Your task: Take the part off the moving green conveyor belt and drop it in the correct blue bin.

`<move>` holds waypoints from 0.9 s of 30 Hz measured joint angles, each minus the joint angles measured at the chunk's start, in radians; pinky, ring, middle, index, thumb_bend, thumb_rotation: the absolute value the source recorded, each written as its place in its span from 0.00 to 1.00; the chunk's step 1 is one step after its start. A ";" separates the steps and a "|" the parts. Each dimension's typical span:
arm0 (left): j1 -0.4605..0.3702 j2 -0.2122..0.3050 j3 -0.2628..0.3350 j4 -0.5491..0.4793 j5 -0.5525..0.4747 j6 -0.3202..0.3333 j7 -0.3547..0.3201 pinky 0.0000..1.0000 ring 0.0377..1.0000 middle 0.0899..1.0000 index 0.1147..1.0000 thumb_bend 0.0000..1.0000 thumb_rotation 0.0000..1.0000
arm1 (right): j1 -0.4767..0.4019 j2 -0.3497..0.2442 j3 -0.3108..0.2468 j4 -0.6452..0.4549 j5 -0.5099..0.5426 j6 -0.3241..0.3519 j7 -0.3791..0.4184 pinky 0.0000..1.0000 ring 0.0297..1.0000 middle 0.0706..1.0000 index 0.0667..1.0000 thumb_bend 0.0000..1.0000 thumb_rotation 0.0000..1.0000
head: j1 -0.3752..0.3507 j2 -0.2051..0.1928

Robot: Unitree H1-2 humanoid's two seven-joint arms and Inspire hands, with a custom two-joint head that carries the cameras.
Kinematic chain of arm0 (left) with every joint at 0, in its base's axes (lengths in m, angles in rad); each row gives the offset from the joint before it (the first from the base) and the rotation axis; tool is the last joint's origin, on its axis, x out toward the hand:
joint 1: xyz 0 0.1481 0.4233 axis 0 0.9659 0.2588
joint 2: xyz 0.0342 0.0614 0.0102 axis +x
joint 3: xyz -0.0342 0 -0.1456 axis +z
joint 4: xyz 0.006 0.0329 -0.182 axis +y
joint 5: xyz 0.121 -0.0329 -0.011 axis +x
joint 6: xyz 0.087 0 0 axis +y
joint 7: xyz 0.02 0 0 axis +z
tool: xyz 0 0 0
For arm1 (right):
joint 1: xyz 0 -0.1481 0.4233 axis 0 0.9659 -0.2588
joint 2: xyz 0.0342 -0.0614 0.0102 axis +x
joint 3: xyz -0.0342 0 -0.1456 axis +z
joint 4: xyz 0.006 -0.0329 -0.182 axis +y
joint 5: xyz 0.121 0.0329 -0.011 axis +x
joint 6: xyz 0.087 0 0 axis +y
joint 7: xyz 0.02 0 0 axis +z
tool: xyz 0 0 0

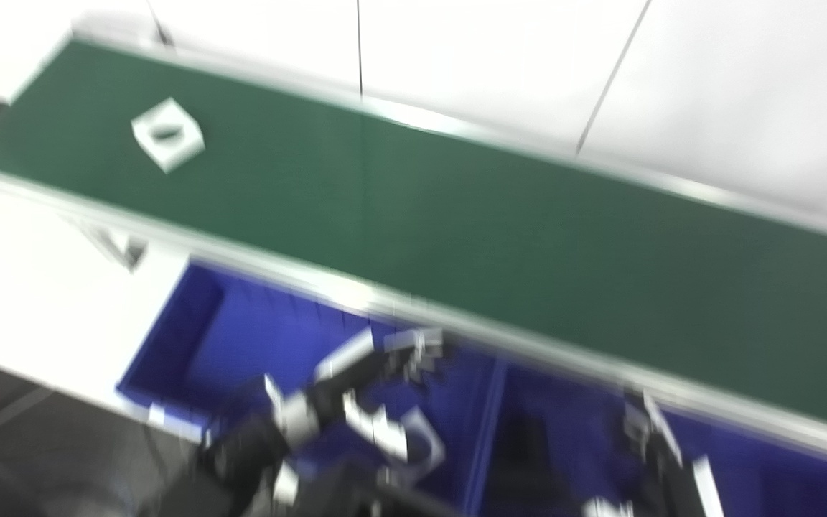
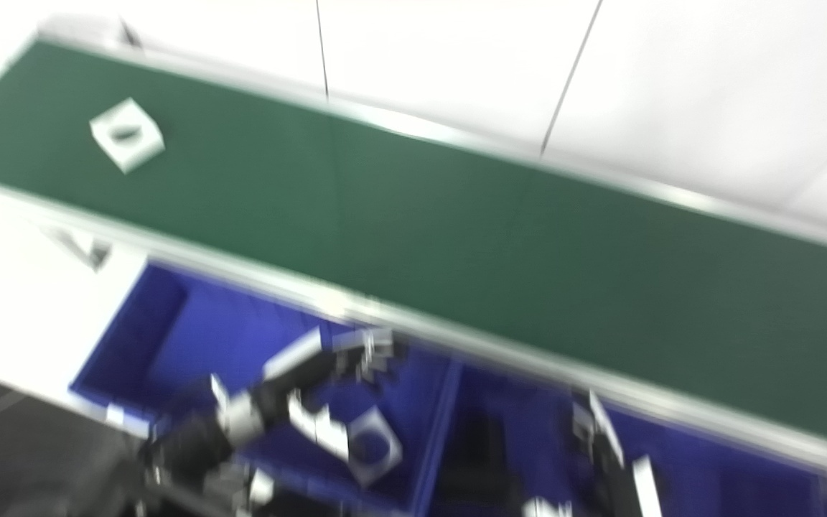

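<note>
The white square part with a round hole sits on the green conveyor belt, far out toward its left end and well apart from both of my hands. Nothing is touching it, so I judge this pick as not yet begun: reach, grasp, carry and drop all remain for this piece.

Below the belt's near rail, my left hand hangs over the left blue bin. The blur is heavy, but its fingers look spread and I see nothing pinched in them. Just under it in that bin lies a pale part with a round opening, which I take to be a piece already sorted; whether the hand is touching it, I cannot tell.

My right hand is low over the right blue bin, beyond the divider wall. It is too smeared for me to say whether it is spread or closed. That bin shows dark shapes near the divider, and I cannot make out what they are.
</note>
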 measured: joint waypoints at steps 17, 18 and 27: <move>-0.010 0.017 -0.016 -0.093 -0.022 0.000 0.053 0.63 0.76 0.83 0.84 0.94 0.26 | -0.017 0.002 0.002 0.039 0.002 -0.010 -0.001 0.68 0.74 0.80 0.91 0.84 0.15 | -0.031 -0.072; -0.010 0.017 -0.012 -0.118 -0.024 0.000 0.053 0.63 0.76 0.83 0.84 0.95 0.29 | -0.018 0.002 0.004 0.040 0.002 -0.010 -0.002 0.68 0.75 0.80 0.91 0.84 0.14 | -0.034 -0.081; -0.036 0.048 0.067 -0.361 -0.090 -0.002 0.044 0.67 0.80 0.84 0.85 0.96 0.24 | -0.022 0.010 0.008 0.052 0.011 -0.011 -0.008 0.67 0.74 0.78 0.91 0.87 0.12 | -0.040 -0.091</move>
